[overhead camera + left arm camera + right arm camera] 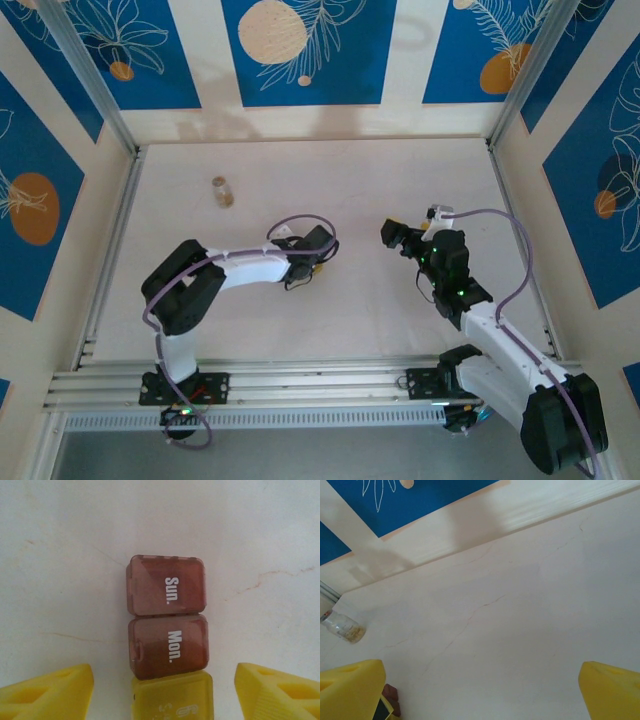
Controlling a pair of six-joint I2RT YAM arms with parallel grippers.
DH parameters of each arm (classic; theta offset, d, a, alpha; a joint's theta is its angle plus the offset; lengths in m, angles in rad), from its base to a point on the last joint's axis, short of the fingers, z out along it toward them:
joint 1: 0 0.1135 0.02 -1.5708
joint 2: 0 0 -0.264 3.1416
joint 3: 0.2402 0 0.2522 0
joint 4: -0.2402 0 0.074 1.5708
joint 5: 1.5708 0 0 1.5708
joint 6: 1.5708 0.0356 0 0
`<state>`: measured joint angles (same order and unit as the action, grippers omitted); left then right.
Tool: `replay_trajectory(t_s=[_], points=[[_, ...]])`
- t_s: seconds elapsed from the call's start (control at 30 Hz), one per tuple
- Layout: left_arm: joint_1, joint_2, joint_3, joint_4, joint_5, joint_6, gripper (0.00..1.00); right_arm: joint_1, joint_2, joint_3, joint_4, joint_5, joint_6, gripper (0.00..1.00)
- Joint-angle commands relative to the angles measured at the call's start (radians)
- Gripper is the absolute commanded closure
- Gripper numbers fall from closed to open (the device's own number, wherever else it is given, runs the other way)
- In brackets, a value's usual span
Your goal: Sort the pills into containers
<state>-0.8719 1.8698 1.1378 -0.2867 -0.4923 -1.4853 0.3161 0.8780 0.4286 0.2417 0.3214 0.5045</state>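
The containers [167, 630], dark red boxes marked Sun. and Mon. with a yellow one joined on, were seen on the table [60, 555] between the parted fingers of the left gripper [164, 680], touched by neither. The right gripper [482, 680] was held wide, with nothing gripped.

A small vial [222, 191] sits on the table [400, 170], beyond the left arm [250, 268].

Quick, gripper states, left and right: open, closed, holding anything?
Left gripper: open, straddling the pill box without touching it.
Right gripper: open, holding nothing.
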Motion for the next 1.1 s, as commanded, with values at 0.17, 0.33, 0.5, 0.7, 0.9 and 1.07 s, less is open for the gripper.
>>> replay_trajectory(t_s=[0.17, 0.33, 0.5, 0.7, 0.9, 1.07], points=[[0.053, -0.174, -0.067, 0.137, 0.029, 0.327, 0.22, -0.01, -0.007, -0.016, 0.005, -0.014, 0.024, 0.01], [0.193, -0.371, -0.139, 0.189, 0.143, 0.659, 0.22, -0.007, 0.017, -0.015, 0.025, -0.041, 0.001, 0.01], [0.373, -0.478, -0.219, 0.25, 0.434, 0.895, 0.19, 0.026, 0.087, 0.025, 0.014, -0.069, -0.029, 0.01], [0.52, -0.288, -0.143, 0.236, 0.83, 0.977, 0.24, 0.123, 0.223, 0.095, -0.036, -0.128, -0.072, 0.06], [0.547, -0.085, -0.071, 0.344, 0.974, 0.92, 0.32, 0.232, 0.281, 0.183, -0.264, -0.195, 0.119, 0.13], [0.546, 0.001, -0.012, 0.31, 0.972, 0.946, 0.36, 0.304, 0.328, 0.205, -0.364, -0.199, 0.313, 0.15]])
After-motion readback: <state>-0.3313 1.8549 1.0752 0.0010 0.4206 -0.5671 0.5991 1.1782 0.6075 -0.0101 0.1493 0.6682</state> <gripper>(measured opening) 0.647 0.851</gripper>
